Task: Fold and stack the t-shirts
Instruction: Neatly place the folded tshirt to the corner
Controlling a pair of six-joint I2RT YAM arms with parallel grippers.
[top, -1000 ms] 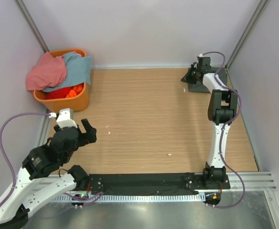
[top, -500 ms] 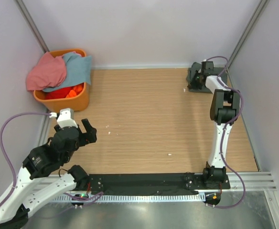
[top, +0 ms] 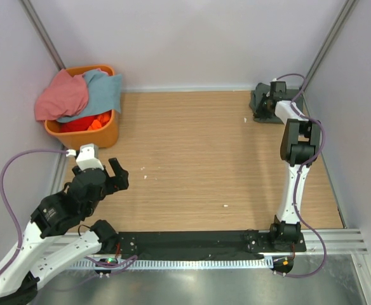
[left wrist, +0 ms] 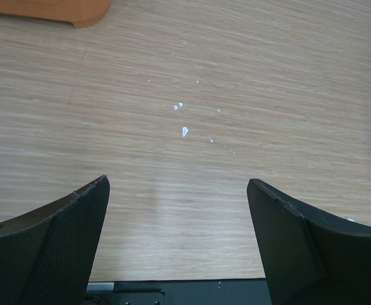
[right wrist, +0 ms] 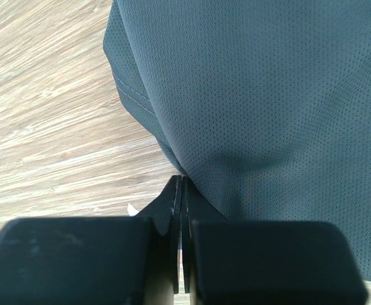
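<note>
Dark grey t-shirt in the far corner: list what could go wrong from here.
The right tool seems to pinch only the edge of the dark grey t-shirt; a pull could slip it free. The shirt sits mostly flat in the far corner and the open left tool is far off, so a one-armed drag may crumple it.

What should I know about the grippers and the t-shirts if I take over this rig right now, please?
Left gripper: open, empty, above the table near the orange basket.
Right gripper: shut on the edge of the dark grey t-shirt, at the far right corner.
Pink t-shirt and light blue t-shirt: heaped in the basket, unfolded.
Done: no stack visible yet.
Left: fold the basket shirts and stack them; whether the grey one is folded is unclear.
</note>
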